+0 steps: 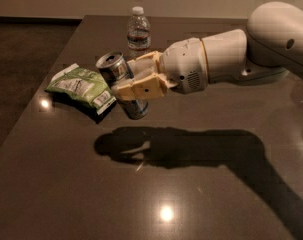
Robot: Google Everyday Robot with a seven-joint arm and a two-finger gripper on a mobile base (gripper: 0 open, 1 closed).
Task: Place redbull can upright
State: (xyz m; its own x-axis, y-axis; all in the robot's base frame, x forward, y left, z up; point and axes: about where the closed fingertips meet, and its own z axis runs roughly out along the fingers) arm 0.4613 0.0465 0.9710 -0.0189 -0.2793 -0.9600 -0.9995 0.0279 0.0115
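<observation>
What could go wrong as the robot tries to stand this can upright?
1. The gripper holds the redbull can tilted above the table; released like this, it would likely topple and roll.
2. The green snack bag lies close beside the can; landing on its edge, the can may not stand.
3. The water bottle behind could be knocked.

Green snack bag (pixel 80 85) lies on dark table (pixel 66 184), water bottle (pixel 139 31) upright behind.
</observation>
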